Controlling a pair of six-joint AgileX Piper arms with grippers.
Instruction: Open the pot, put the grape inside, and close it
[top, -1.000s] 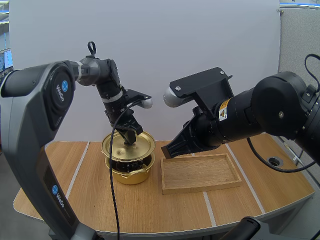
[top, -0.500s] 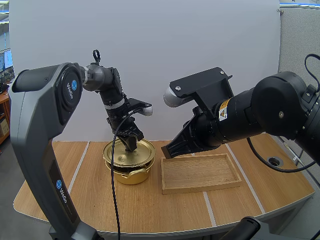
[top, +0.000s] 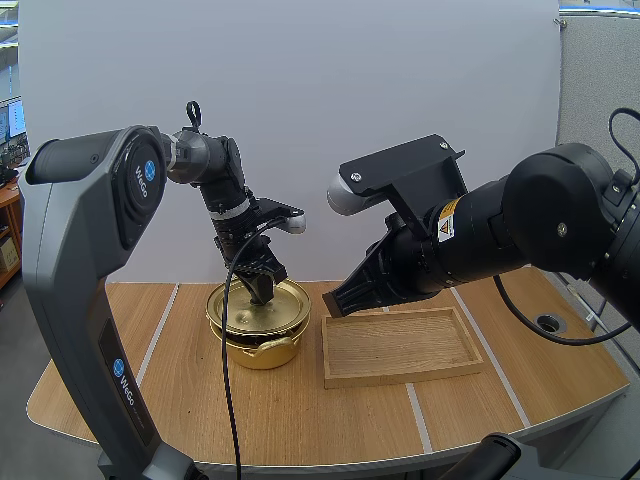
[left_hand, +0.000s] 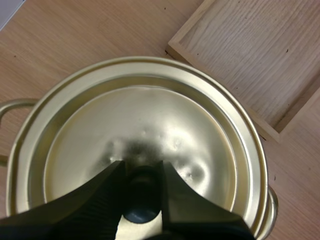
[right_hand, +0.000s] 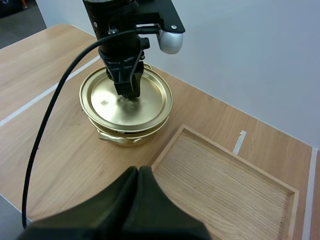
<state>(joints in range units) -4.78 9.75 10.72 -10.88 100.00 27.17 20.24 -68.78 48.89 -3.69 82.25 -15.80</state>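
Two grippers are ours to mind. Our left gripper (top: 262, 290) pinches the dark knob (left_hand: 141, 197) of the lid (top: 245, 312), which sits tilted on the pot (top: 258, 348), with a gap still open at the front. Our right gripper (top: 335, 300) hangs by the left side of the wooden tray (top: 400, 378), its fingers pressed together on nothing. The pot stands on the table (top: 300, 420) left of the middle, toward the far edge, just beside the tray. We judge the closing all but finished. To end it well, we should seat the lid level, part the fingers only enough to clear the knob, then rise straight up so the lid is not dragged askew. We count one pot, one lid, one knob and one tray.
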